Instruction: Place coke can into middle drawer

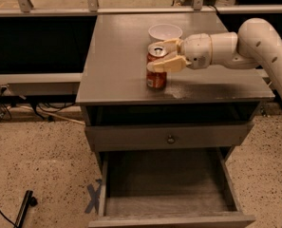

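The coke can, red with a silver top, stands upright on the grey cabinet top, near its front edge. My gripper reaches in from the right and is closing around the can's upper half. One finger sits behind the can and the other crosses its front. The can still rests on the top. The middle drawer is pulled open below, showing a bare board bottom with nothing in it.
A white bowl sits just behind the can. The upper drawer front with a round knob is closed. My white arm spans the right side. A dark railing and shelves lie to the left, with a speckled floor below.
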Robot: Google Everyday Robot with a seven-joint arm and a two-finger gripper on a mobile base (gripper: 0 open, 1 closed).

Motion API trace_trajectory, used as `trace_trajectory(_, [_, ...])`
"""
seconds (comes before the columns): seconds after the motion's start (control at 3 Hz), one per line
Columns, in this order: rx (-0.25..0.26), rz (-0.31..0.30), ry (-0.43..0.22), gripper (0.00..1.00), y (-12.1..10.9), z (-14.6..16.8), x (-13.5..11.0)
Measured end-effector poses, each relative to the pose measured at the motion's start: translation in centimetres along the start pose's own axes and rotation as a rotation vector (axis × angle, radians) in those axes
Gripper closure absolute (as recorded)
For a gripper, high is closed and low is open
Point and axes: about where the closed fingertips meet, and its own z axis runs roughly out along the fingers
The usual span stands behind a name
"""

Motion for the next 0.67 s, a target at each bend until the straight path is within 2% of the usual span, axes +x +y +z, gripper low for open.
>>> trace_trajectory(0.33, [-0.003, 0.028, 0.038, 0.73, 0.2, -0.5, 0.5])
trace_trajectory(0.67, [0.016, 0.003, 0.058, 0.96, 1.0, -3.3, -0.5])
